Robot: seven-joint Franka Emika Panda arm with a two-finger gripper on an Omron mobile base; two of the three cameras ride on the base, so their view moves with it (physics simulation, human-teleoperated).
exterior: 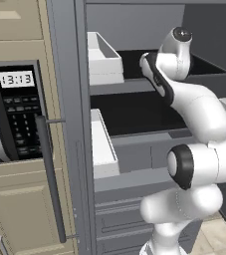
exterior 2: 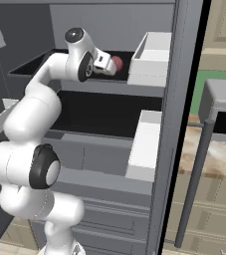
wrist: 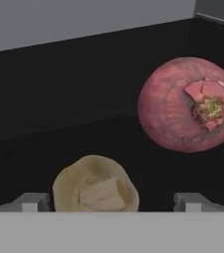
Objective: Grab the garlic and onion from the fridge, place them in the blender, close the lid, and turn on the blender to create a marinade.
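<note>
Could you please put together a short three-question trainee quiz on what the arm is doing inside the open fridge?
1. True or false: the tool is shut on the onion.
2. Which item lies between the open fingertips in the hand view? A) the garlic B) the onion C) a lemon
3. Fill in: both vegetables rest on a dark ____ of the fridge.

Key
1. False: the jaws stand open and the red onion lies apart, up and to the right in the hand view.
2. A.
3. Shelf.
</note>
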